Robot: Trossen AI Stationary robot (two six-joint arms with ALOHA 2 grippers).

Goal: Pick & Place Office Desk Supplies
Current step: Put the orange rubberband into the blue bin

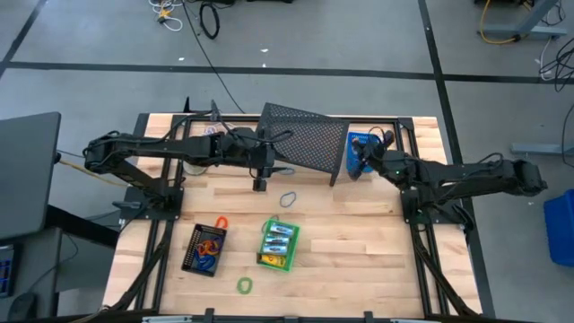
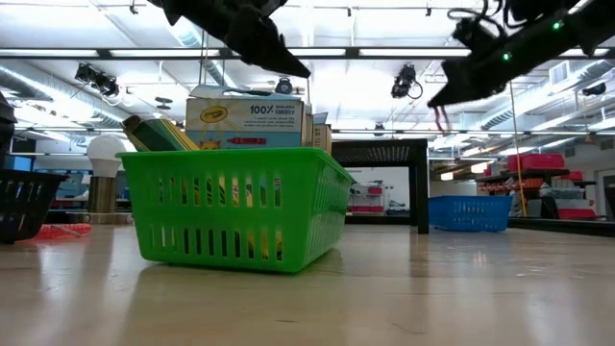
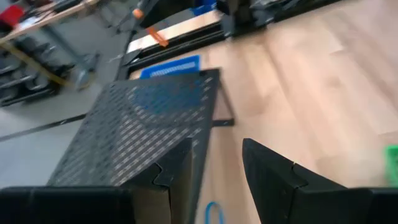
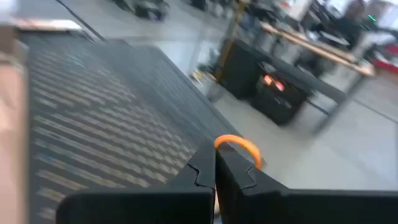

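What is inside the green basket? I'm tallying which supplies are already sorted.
The green basket holds several crayon boxes, packed side by side; in the low view they stick up above its rim. Whatever may lie beneath them, such as loops, is covered and cannot be seen.

light: bright, overhead — glare: ceiling lamps | blur: both wrist views
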